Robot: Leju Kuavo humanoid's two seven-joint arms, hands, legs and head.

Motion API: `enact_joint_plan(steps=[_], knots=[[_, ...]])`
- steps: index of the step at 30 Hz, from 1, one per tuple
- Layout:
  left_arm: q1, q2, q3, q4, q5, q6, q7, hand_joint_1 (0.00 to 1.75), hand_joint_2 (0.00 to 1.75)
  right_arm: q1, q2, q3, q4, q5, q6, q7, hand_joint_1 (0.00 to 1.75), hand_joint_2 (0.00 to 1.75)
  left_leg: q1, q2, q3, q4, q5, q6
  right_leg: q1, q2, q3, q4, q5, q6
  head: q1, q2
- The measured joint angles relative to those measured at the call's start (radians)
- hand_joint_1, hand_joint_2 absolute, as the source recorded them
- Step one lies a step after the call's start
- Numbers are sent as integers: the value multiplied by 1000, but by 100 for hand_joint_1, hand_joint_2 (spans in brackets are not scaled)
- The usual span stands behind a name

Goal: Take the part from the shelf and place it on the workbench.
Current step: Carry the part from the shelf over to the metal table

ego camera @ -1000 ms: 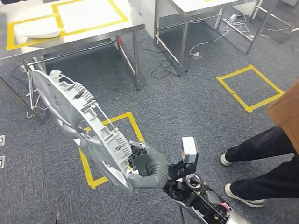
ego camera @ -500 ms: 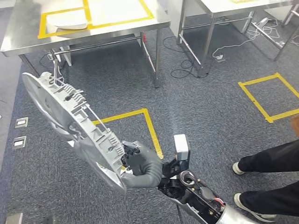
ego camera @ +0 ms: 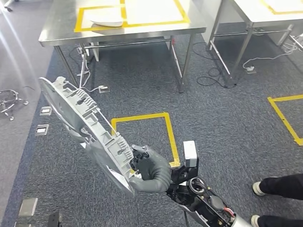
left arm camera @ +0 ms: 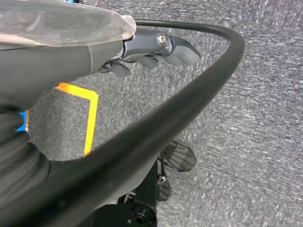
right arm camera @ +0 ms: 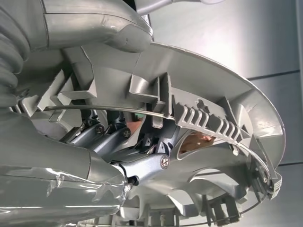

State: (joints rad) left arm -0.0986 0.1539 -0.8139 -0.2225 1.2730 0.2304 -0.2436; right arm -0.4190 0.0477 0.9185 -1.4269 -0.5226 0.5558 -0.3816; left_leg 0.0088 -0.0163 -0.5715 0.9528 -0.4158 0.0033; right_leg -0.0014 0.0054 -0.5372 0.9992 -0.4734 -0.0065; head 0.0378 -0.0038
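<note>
The part is a large grey plastic disc with ribs and a wire ring, like a wheel cover. It hangs tilted over the carpet at the left of the head view. My right hand grips its near edge, with fingers hooked through the openings of the part. The steel workbench stands ahead at the top, marked with yellow tape and well beyond the part. My left hand hangs over the carpet with its fingers apart and nothing in it.
A white curved piece lies on the workbench. A second steel table stands at the upper right. Cables trail under both tables. A yellow tape square marks the carpet. A chair base sits far left. A person's shoes are at the lower right.
The camera has swung, so the workbench now sits nearer the middle and the person's legs have slid toward the right edge. My right hand still holds the part the same way.
</note>
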Motion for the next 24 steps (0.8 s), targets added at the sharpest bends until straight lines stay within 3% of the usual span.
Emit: enact_joint_plan(steps=[2, 5, 6, 8, 10, 11, 12, 13, 15, 16, 20, 22, 24], knots=[[1, -1, 0, 0, 0, 0, 0, 0, 175, 0, 0, -1, 0, 0, 0, 0, 161, 175, -1, -4, -5, 0, 3, -9, 5, 3, 17, -36, 3, -5, 1, 0], [3, 1, -1, 0, 0, 0, 0, 0, 175, 0, 0, -3, 0, -1, 1, 0, 161, 175, 0, -3, -15, 18, -9, -25, -3, 0, 28, -56, 14, -15, -4, 0], [2, 2, -1, 0, 0, 1, 0, 0, 175, -2, 0, -3, 0, -2, 2, 0, 161, 175, 1, -1, -32, 55, -31, -31, -6, -3, 31, -62, 18, -19, -9, 0], [1, 2, -1, 0, 0, 1, -1, 0, 175, -3, 0, -4, 1, -5, 3, -1, 161, 175, 5, 3, -98, 186, -94, -40, -7, -8, 31, -66, 21, -23, -24, 0], [2, 2, -1, 0, 1, 1, -1, 0, 175, -1, 0, -4, 4, -6, 4, 0, 161, 175, 9, 5, -153, 288, -122, -48, -7, -10, 30, -66, 20, -23, -35, 0], [4, 2, -1, 0, 1, 0, -1, 0, 175, 0, 0, -4, 6, -7, 4, 1, 161, 175, 11, 7, -155, 288, -109, -50, -7, -10, 30, -65, 19, -23, -40, 0], [4, 3, -1, 0, 1, 0, -1, 0, 175, 0, 0, -4, 7, -8, 4, 1, 161, 175, 14, 8, -136, 244, -78, -52, -8, -9, 32, -65, 17, -20, -45, 0], [4, 4, -1, 0, 1, 0, -1, 0, 175, 0, 0, -3, 7, -9, 4, 0, 161, 175, 17, 11, -101, 171, -39, -53, -8, -9, 34, -63, 14, -17, -50, 0], [2, 5, -1, 0, 2, 0, -2, 0, 175, -2, 0, -4, 8, -11, 4, 0, 161, 175, 18, 15, -36, 39, 7, -49, -4, -9, 34, -57, 6, -5, -61, 0], [2, 5, -1, 0, 2, 0, -3, 0, 175, -3, 0, -4, 8, -13, 4, -1, 161, 175, 17, 16, -21, 8, 12, -44, -1, -8, 34, -55, 2, 0, -62, 0], [3, 4, -1, 0, 4, 0, -3, 0, 175, -6, 0, -3, 8, -14, 6, -1, 161, 175, 15, 13, -13, 0, 2, -13, -5, -8, 29, -38, -21, 21, -49, 0], [3, 4, -1, 0, 4, 1, -4, 0, 175, -8, 0, -3, 9, -14, 6, -2, 161, 175, 16, 14, -6, -3, -1, -1, -9, -6, -17, 60, -72, 30, -38, 0], [3, 4, -1, 0, 4, 1, -4, 0, 175, -9, 0, -2, 10, -14, 6, -3, 161, 175, 12, 13, 0, -2, -5, 6, -9, -6, -95, 215, -129, 32, -25, 0]])
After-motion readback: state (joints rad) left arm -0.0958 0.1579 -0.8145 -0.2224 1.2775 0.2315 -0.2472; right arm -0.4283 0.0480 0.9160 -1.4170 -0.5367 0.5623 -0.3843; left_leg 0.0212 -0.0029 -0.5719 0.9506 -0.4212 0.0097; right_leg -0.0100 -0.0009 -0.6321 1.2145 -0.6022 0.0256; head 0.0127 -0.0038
